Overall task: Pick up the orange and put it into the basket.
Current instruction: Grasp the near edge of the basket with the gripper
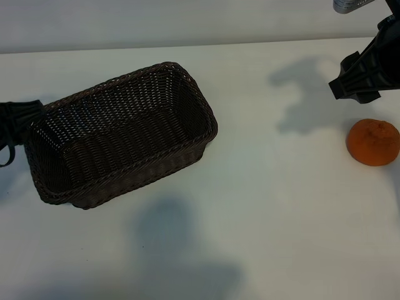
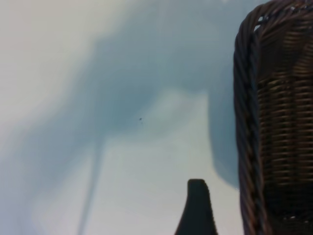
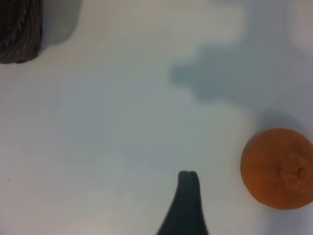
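The orange (image 1: pixel 373 142) lies on the white table at the far right, its puckered stem end facing up. My right gripper (image 1: pixel 355 90) hovers just behind it, apart from it, open and empty. In the right wrist view the orange (image 3: pixel 278 169) sits off to one side of a single dark finger (image 3: pixel 187 200). The dark brown wicker basket (image 1: pixel 125 78) stands at centre-left with nothing in it. My left gripper (image 1: pixel 15 122) hovers by the basket's left end, open; its wrist view shows one finger (image 2: pixel 197 208) beside the basket's wall (image 2: pixel 249 122).
The white table (image 1: pixel 269 206) stretches bare between the basket and the orange. Arm shadows fall on it near the front and behind the orange. A corner of the basket (image 3: pixel 19 34) shows far off in the right wrist view.
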{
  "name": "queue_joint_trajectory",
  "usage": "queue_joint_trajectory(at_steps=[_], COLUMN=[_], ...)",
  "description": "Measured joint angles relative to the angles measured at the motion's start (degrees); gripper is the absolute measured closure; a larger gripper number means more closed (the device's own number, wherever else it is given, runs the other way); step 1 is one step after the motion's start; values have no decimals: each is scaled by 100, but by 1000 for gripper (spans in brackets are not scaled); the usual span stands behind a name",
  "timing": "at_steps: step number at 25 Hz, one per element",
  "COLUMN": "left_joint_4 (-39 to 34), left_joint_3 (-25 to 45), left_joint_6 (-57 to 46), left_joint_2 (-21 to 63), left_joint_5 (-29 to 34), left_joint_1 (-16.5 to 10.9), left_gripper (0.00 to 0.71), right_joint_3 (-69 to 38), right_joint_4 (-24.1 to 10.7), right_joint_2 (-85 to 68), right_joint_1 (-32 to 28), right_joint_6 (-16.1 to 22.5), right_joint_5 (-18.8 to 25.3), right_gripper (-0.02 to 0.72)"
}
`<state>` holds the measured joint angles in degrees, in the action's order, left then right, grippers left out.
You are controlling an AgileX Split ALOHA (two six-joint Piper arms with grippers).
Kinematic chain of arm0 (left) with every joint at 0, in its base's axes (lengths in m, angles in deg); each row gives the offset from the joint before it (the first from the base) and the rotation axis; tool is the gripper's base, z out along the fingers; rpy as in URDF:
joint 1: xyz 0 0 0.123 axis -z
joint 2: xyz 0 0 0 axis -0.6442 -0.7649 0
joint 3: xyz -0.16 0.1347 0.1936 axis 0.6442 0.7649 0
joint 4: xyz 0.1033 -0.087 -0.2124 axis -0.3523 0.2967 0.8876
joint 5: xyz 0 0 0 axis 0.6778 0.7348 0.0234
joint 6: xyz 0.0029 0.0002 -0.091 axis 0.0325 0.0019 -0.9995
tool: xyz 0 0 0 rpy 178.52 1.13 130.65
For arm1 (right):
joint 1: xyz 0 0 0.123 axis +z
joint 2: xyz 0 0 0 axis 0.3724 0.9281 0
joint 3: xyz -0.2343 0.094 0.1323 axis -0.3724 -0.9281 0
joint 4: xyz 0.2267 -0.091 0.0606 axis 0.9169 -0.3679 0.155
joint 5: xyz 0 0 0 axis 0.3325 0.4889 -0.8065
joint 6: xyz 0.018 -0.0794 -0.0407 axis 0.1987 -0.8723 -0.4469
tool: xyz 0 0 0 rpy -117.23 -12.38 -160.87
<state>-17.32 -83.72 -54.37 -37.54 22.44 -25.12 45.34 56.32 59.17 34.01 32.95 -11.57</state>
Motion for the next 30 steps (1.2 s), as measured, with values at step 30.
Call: queue_joint_trajectory(at_steps=[30], left_joint_4=[147], left_joint_3=[882], left_joint_6=[-450], left_joint_2=[-526], left_joint_5=[-1223], left_joint_1=[-488], left_gripper=[134], right_joint_3=[0], right_joint_4=[-22], right_joint_2=[0], right_joint_1=[0], right_joint_6=[-7], right_joint_5=[45], right_gripper=[109])
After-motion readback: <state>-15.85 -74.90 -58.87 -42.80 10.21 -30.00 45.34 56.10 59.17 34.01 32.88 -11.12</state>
